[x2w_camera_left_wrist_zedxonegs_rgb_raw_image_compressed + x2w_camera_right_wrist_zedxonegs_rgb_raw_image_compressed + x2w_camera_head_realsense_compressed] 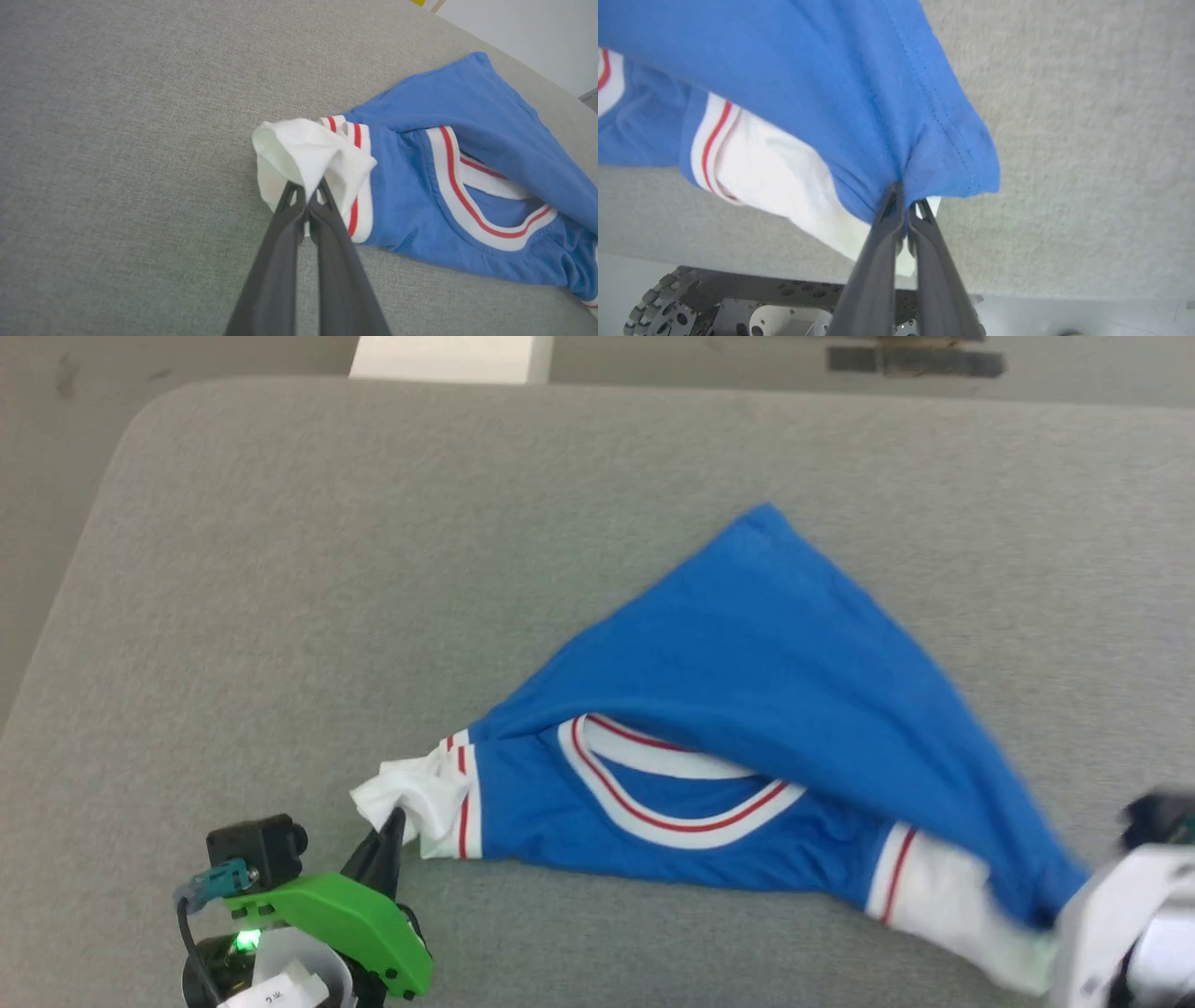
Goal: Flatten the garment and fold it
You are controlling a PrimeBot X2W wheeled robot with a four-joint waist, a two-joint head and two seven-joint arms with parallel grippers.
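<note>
Over at the left, the left gripper (pixel 391 819) has its two dark fingers pinched tight on the bunched white sleeve (pixel 411 798), no gap between them. From that pinch the garment (pixel 747 681) runs off toward 3 o'clock, and that is the line that counts here. Its long axis goes shoulder to shoulder, from one gripper across to the other.

Moving right, the striped collar (pixel 672 803) lies open and face up on the near side. Above it the blue body rises to a single hem corner (pixel 767 513) at 12 o'clock, so the shirt reads as a triangle rather than a flat rectangle.

Further right the second white sleeve (pixel 943 896) slides down toward 4 o'clock. There the right gripper (pixel 906 198) is clamped shut on a stitched blue hem edge with that white sleeve beneath it. Each arm is on its own end, neither nearer the middle. My read is that drawing the two grips apart along the 9-to-3 line would take out the slack, but the hem caught over the sleeve looks likely to keep that side doubled.

All of it sits on the grey fabric-covered table (pixel 280 569), rounded at its far-left corner, with bare floor (pixel 56 420) beyond it and a white block (pixel 448 357) at 12 o'clock.
</note>
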